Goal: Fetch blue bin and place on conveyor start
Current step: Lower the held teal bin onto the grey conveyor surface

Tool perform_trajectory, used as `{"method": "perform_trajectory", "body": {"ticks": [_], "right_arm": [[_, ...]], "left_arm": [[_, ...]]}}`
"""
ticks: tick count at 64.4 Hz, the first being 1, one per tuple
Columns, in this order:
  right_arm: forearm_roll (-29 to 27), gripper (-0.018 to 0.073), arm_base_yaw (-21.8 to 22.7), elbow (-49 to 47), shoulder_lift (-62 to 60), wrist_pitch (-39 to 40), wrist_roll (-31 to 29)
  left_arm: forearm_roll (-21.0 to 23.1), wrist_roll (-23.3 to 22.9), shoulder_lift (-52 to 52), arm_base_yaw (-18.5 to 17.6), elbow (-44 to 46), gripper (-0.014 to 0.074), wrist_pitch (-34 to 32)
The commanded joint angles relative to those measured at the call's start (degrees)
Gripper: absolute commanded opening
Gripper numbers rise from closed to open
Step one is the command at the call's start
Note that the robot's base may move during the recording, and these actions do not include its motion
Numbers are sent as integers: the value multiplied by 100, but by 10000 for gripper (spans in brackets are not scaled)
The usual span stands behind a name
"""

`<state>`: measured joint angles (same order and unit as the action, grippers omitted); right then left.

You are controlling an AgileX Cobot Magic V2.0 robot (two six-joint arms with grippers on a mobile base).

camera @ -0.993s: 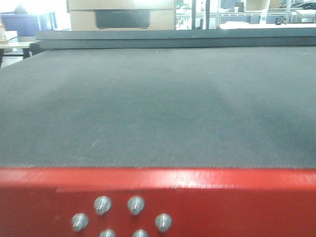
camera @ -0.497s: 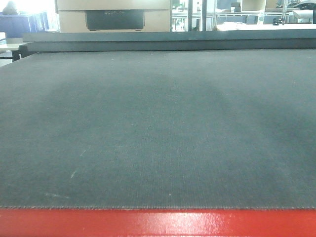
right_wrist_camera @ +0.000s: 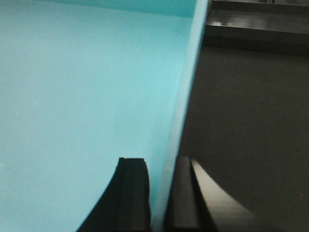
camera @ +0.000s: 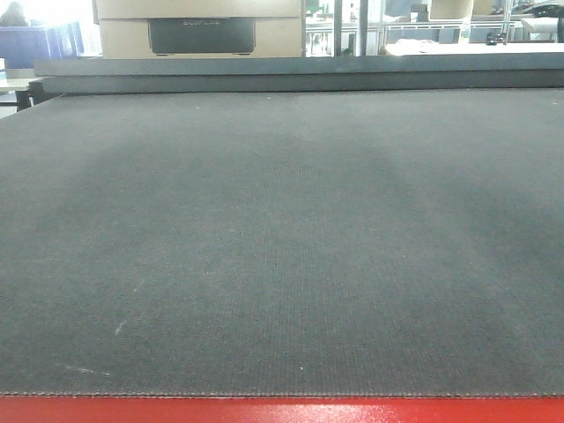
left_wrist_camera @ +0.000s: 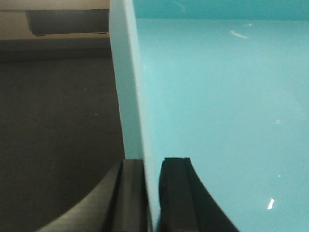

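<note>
The blue bin [left_wrist_camera: 222,111] is a pale aqua tub held between both arms above the conveyor start. My left gripper [left_wrist_camera: 152,166] is shut on the bin's left wall, one finger inside and one outside. My right gripper [right_wrist_camera: 161,166] is shut on the bin's right wall [right_wrist_camera: 87,96] in the same way. The conveyor start [camera: 282,238] is a wide dark grey ribbed belt with a red edge strip [camera: 282,411] along the bottom of the front view. The belt also shows under the bin in the left wrist view [left_wrist_camera: 58,135] and the right wrist view [right_wrist_camera: 251,125]. The bin does not show in the front view.
A raised dark ledge [camera: 300,72] crosses the far end of the belt. Behind it stands a beige box with a dark panel [camera: 201,33]. Glass partitions and tables [camera: 441,31] fill the background at the right.
The front view has moved forward over the belt. The red edge strip with its bolts has slid down to a thin band at the bottom, and the belt now fills the frame.
</note>
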<state>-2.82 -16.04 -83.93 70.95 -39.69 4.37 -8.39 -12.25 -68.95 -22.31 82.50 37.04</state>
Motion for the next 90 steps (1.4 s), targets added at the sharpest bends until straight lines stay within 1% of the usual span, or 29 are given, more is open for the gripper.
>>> {"method": "perform_trajectory", "body": {"ticks": [1,51,60,68,74,80,86,90], "right_arm": [[-83,-153,4,-34,-65,335,-125],[-83,-153,4,-34,-65,385,-125],[-218,-153,4,-48,-65,316,-125],[-240,-153,4,-45,-65,-31,-125],[-240,-153,4,108,-65,-311,-125],[-240,-153,4,466,-26,-355,-125],[-240,-153,4,935,115,-148,-125],[-240,-153,4,1238,256,7,-125]], "left_arm": [[148,38,58,-32,24,-111,-352],[148,38,58,-32,24,-111,-405],[184,38,58,-32,24,-111,-252],[190,38,47,-21,-6,-111,275],[172,38,37,-12,-288,-111,377],[172,38,-36,-12,-728,-111,305],[172,38,-204,-12,-1287,-111,22],[213,27,-375,49,-1576,-111,-136]]}}
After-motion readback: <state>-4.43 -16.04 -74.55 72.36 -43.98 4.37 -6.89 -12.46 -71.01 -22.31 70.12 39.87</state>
